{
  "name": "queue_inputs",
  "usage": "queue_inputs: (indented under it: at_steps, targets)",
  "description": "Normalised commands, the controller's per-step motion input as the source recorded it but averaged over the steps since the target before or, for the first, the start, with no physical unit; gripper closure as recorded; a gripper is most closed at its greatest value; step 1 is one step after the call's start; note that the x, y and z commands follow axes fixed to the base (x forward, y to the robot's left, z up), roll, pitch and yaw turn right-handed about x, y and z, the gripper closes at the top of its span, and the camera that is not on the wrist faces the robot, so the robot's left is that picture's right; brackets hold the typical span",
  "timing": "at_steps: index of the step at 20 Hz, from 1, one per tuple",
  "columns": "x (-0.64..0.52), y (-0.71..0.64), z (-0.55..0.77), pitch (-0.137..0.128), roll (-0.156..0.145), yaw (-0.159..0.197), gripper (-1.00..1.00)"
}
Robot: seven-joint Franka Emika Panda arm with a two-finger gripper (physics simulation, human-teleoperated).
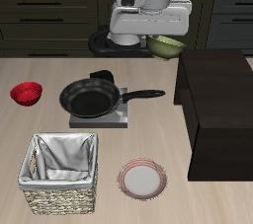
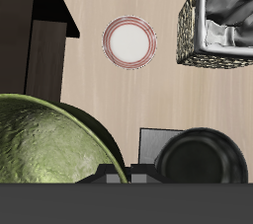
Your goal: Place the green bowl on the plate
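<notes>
The green bowl hangs high above the table's back, beside the top of the dark cabinet. My gripper is shut on its rim and holds it in the air. In the wrist view the green bowl fills the space close to the camera, with its olive outside showing; my finger tips show at its edge. The plate, white-grey with a pinkish-red rim, lies flat near the table's front edge, far from the bowl. It also shows in the wrist view and nothing is on it.
A black frying pan sits on a grey burner slab mid-table. A lined wicker basket stands beside the plate. A small red bowl lies at the far side. A tall dark cabinet stands beside the plate.
</notes>
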Motion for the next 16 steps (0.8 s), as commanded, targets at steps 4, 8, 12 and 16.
queue_inputs:
  at_steps: [4, 8, 12, 16]
  targets:
    - [0.13, -0.38, 0.06, -0.015, -0.102, -0.017, 1.0]
    - [0.12, -0.17, 0.01, 0.014, -0.037, -0.013, 1.0]
    - [0.28, -0.07, 0.12, -0.005, 0.018, -0.003, 1.0]
    - [0.37, -0.16, 0.13, 0.035, 0.043, -0.026, 1.0]
